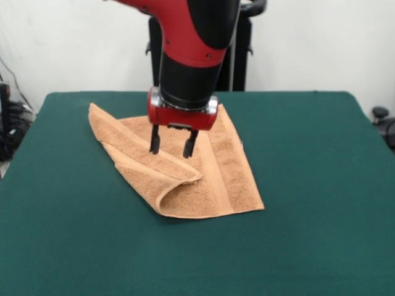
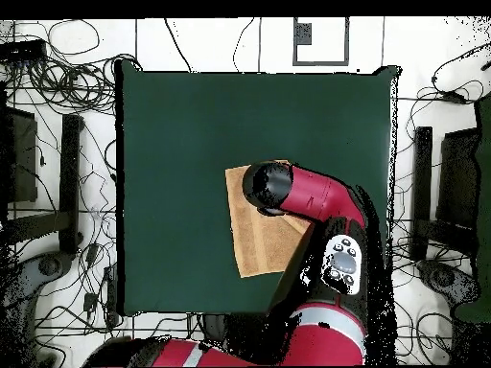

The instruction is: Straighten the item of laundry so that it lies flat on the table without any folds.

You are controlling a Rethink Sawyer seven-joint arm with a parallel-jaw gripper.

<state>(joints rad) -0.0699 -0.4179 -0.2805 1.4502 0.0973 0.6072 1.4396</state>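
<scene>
A: Front view: the red and black arm comes down over the towel (image 1: 185,166), its gripper (image 1: 173,143) poised with the two dark fingers spread apart and holding nothing, tips just above or barely touching the cloth — which of the two cannot be told.

B: And the towel itself?

A: It lies near the middle of the table (image 1: 308,203), toward the pedestal side. It is not flat: one side is turned over across the rest, leaving a diagonal flap with a rounded fold at the near edge. A woven band (image 1: 217,166) runs along the exposed lower layer.

B: Why is the gripper there?

A: In my judgement, it sits over the upper edge of the folded flap because that edge must be pinched and drawn back to open the fold. The open jaws suit a grasp not yet made.

B: What does the overhead view add?

A: Little of the fold; the arm (image 2: 307,196) covers much of the towel, which shows as a tan patch (image 2: 264,244) near the robot's side of the green top.

B: The surroundings?

A: The dark green, felt-like top is much larger than the cloth. Cables (image 2: 58,125) litter the white floor round the table, and a plain white wall (image 1: 308,43) stands behind.
</scene>
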